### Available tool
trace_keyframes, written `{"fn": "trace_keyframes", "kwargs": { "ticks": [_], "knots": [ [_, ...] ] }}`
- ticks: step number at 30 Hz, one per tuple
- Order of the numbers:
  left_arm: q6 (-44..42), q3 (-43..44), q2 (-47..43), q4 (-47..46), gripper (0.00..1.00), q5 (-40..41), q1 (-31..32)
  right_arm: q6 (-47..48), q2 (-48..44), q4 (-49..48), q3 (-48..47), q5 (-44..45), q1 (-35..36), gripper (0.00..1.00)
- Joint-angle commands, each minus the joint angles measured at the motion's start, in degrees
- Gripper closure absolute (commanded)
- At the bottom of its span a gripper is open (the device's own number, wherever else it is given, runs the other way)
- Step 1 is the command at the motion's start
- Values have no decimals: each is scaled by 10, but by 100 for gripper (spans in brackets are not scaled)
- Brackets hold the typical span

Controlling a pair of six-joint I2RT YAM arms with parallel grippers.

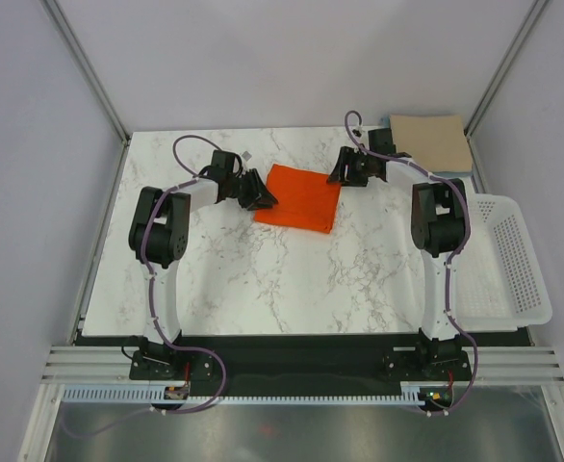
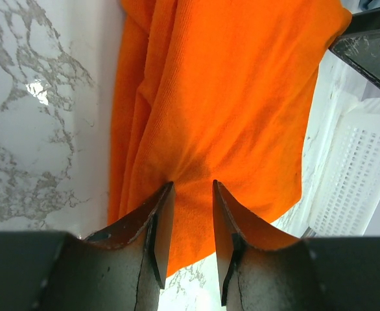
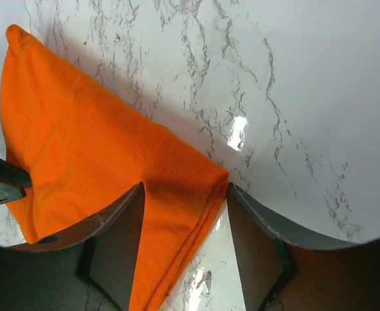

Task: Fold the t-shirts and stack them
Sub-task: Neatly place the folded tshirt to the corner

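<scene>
The bright orange t-shirt (image 1: 299,196) lies folded into a rectangle at the middle back of the table. My left gripper (image 1: 261,192) is at its left edge. In the left wrist view the jaws (image 2: 192,186) stand narrowly apart, with the orange cloth (image 2: 229,91) unpinched beneath and between their tips. My right gripper (image 1: 342,171) is at the shirt's far right corner. In the right wrist view it (image 3: 185,188) is open and straddles the folded corner (image 3: 93,155). The tan-beige t-shirt (image 1: 428,140) lies folded at the back right, with a light blue edge (image 1: 463,177) showing under it.
A white perforated basket (image 1: 508,260) stands at the table's right edge and also shows in the left wrist view (image 2: 352,175). The marble table (image 1: 263,279) reaches to grey walls at the back and sides.
</scene>
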State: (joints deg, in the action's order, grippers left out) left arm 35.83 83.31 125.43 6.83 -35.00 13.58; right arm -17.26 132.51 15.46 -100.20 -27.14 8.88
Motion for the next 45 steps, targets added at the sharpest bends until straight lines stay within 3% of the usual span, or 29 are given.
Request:
{"fn": "trace_keyframes", "kwargs": {
  "ticks": [1,6,12,14,15,23,30,45],
  "knots": [
    [-41,-23,-4,24,61,41,-1,23,38,44,-10,12,3,38],
    [-39,-31,-11,23,60,32,4,28,47,48,-18,6,3,54],
    [-28,-42,-26,24,60,18,6,31,56,46,-38,-11,3,82],
    [-23,-50,-40,25,60,13,6,32,50,45,-39,-11,2,98],
    [-18,-60,-51,25,60,8,5,33,45,45,-39,-6,1,100],
    [-32,-71,-236,124,56,-12,-1,78,-95,60,-8,83,2,100],
    [-68,-142,-343,151,54,-27,-2,190,-165,72,7,163,2,100],
    [-125,-216,-379,155,55,-50,2,375,-239,65,-31,358,-4,100]
  ]
}}
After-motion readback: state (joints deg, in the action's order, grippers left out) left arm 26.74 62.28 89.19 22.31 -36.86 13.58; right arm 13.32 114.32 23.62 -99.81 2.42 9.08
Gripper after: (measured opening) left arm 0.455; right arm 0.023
